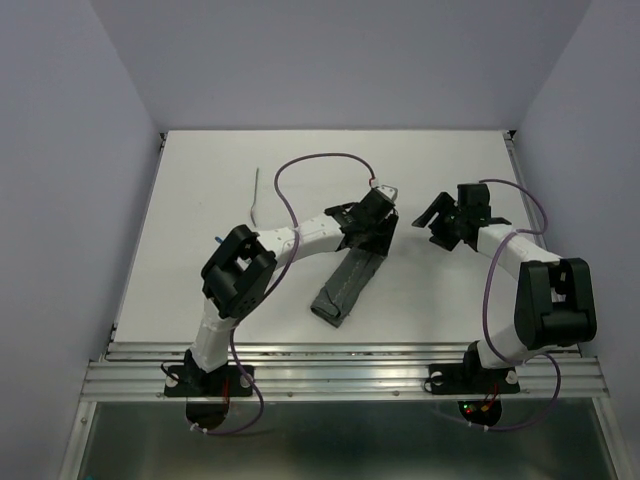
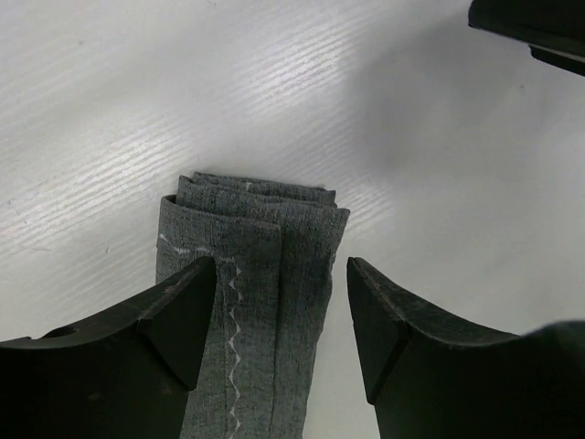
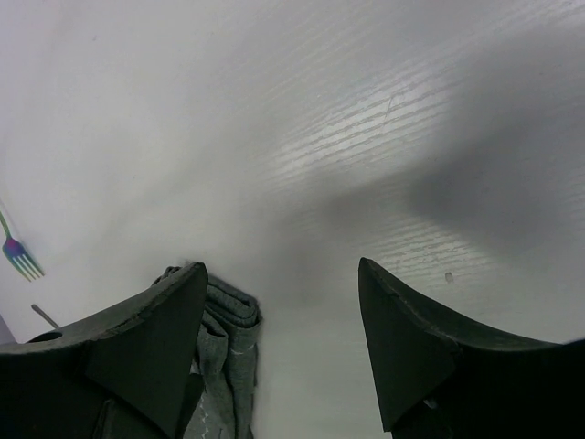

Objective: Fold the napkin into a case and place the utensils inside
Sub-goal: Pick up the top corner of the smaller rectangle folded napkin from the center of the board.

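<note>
The folded case (image 1: 347, 285) is pictured mid-table, long axis running near-left to far-right. Its far end is framed by the left gripper (image 2: 281, 274), jaws apart. The right gripper (image 3: 281, 274), likewise parted, is held nearby.

The top camera hangs high behind the near edge of the table (image 1: 200, 190), looking steeply down over all of it. Each wrist camera rides low and close, facing forward-down — both catch the same end of the case (image 2: 251, 265) (image 3: 224, 334), at 6 o'clock in the left view, 7 o'clock in the right.
</note>
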Robot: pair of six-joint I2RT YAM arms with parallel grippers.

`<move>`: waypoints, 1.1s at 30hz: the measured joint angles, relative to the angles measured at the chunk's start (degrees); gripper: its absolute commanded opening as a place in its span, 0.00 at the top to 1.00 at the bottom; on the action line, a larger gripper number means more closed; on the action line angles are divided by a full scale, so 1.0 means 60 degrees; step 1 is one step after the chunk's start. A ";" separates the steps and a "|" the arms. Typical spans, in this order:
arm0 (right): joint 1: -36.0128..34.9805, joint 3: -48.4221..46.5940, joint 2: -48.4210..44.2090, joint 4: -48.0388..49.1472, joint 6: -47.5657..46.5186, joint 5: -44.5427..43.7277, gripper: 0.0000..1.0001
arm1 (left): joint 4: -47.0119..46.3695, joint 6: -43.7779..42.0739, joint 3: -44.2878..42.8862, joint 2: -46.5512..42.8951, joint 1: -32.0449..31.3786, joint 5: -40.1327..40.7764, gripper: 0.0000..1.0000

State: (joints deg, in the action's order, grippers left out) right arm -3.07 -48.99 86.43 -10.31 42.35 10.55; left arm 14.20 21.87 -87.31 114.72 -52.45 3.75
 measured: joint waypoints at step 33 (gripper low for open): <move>0.0197 0.0011 0.0000 -0.0142 -0.0164 0.0248 0.28 | 0.0907 -0.0379 -0.1617 0.1687 -0.0368 0.0882 0.70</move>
State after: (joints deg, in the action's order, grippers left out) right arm -1.89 -48.93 86.43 -11.16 41.36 12.03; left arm 19.64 19.59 -97.01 124.84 -54.65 9.04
